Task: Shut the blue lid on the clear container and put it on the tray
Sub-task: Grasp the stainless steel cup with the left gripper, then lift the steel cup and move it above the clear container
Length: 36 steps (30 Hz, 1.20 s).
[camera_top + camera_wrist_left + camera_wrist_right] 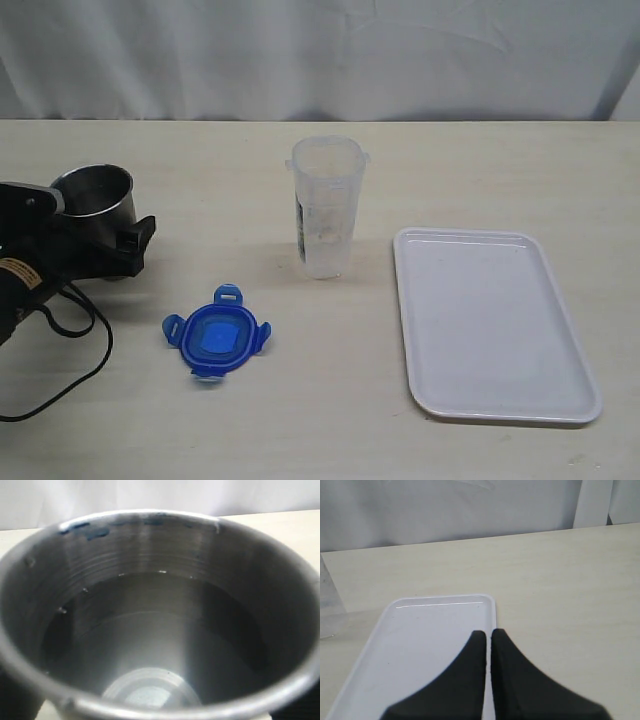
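Note:
The blue lid lies flat on the table, front left of centre, with its flaps spread out. Behind it stands the clear container, upright and uncovered; its edge also shows in the right wrist view. The white tray lies to the right with nothing on it. My left gripper is open around the grey steel cup, and one black finger shows in front of the cup. The cup's inside fills the left wrist view. My right gripper is shut and empty in front of the tray.
A black cable loops on the table under the left arm. A white curtain hangs behind the table's far edge. The right arm is outside the exterior view.

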### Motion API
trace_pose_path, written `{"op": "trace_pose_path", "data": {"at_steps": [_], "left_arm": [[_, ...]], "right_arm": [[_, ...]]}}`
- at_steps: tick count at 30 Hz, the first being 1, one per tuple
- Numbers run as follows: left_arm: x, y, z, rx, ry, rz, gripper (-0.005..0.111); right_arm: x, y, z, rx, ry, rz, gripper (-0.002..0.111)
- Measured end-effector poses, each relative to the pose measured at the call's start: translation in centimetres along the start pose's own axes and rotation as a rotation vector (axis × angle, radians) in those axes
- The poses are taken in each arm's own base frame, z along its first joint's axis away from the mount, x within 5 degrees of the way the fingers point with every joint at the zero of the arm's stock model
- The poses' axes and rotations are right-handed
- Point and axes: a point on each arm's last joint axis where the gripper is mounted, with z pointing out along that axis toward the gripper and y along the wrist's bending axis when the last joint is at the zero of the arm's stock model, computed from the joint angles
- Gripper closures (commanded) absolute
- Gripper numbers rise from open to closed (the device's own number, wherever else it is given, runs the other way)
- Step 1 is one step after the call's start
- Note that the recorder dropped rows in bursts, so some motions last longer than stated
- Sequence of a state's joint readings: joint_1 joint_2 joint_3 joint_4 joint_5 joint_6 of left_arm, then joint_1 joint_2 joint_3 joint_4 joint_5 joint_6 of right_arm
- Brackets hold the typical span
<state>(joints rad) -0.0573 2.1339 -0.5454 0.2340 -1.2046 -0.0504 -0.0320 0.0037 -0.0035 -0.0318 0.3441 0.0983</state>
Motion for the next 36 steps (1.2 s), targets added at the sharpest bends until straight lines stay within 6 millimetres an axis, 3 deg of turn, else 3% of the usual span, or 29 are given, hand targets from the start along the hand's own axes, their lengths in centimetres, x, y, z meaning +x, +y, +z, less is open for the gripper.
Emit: {"op": "trace_pose_path", "data": {"at_steps": [3,7,12,18,26,36], "left_arm": [[0.0,0.0,0.0,0.0,0.0,0.0,0.015],[0.0,0.0,0.0,0.0,0.0,0.0,0.044],[0.0,0.0,0.0,0.0,0.0,-0.003,0.065],[0.0,-0.2,0.0,0.02,-0.002,-0.023,0.107],[-0.1,-0.5,0.0,0.059,0.0,-0.023,0.107],[-1.7,-1.1,-0.5,0.122,0.038,-0.02,0.107]], "right_arm": [[0.0,0.0,0.0,0.0,0.0,0.0,0.104],[0.0,0.0,0.0,0.0,0.0,0.0,0.104],[0.0,0.0,0.0,0.0,0.0,0.0,0.104],[0.0,0.0,0.0,0.0,0.0,0.0,0.104],[0.0,0.0,0.0,0.0,0.0,0.0,0.104],[0.0,0.0,0.0,0.0,0.002,0.0,0.104]]}}
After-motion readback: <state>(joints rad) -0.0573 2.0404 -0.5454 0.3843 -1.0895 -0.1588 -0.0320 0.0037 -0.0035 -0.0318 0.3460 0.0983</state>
